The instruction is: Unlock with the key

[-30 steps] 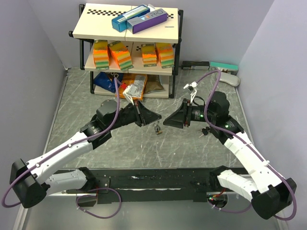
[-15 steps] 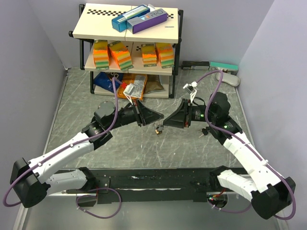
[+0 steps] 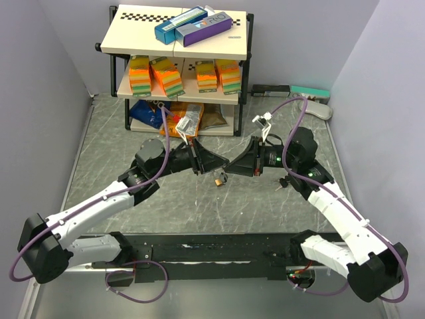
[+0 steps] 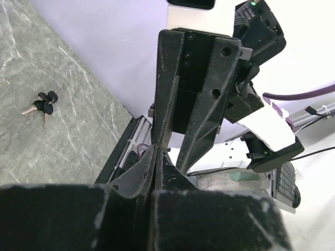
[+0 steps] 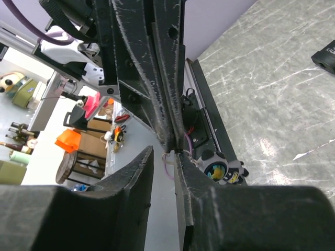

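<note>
- The left gripper (image 3: 221, 167) has its fingers pressed together; what they pinch, if anything, cannot be told.
- The right gripper (image 3: 230, 169) is narrowly parted, tip to tip with the left.
- The padlock (image 3: 219, 178) sits just near of both tips, possibly touching them.
- The key bunch (image 3: 284, 181) lies well to the right.

Grey marbled table (image 3: 99, 153), shelf rack (image 3: 179, 73), key bunch (image 4: 43, 103), perhaps a keyboard (image 3: 292, 91)

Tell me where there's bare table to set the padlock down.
Free: the table left of the left arm, and the strip between padlock and the front rail. Crowded: by the shelf and the keys.
</note>
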`<state>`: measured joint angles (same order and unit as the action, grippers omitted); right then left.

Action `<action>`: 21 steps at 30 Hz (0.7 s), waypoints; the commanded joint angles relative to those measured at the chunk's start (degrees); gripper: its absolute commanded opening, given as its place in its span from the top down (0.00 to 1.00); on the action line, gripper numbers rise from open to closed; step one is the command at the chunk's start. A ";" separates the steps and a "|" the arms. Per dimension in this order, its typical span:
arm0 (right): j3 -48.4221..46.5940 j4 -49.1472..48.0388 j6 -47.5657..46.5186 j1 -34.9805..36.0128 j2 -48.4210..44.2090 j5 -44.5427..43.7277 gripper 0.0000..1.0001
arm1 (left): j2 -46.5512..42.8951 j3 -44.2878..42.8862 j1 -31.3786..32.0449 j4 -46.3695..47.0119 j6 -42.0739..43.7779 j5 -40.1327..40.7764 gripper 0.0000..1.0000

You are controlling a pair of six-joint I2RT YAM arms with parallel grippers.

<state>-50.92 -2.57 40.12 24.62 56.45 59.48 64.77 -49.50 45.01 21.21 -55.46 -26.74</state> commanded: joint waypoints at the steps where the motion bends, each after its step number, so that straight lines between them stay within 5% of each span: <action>1: -0.32 -3.58 0.66 0.69 0.24 0.90 0.72 | 0.62 -1.75 -0.01 4.36 -0.96 -1.73 0.99; 11: 0.11 -6.22 2.33 0.78 1.12 0.98 0.78 | 1.76 -2.18 -0.01 5.07 -1.32 -2.70 0.99; 21: 0.82 -8.42 3.91 0.78 2.53 1.08 1.00 | 2.90 -3.24 -0.01 4.72 -0.88 -3.32 0.99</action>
<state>-50.13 -5.58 42.87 24.86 58.48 60.07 66.65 -49.82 44.45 23.77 -56.49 -27.40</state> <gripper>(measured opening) 0.017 0.021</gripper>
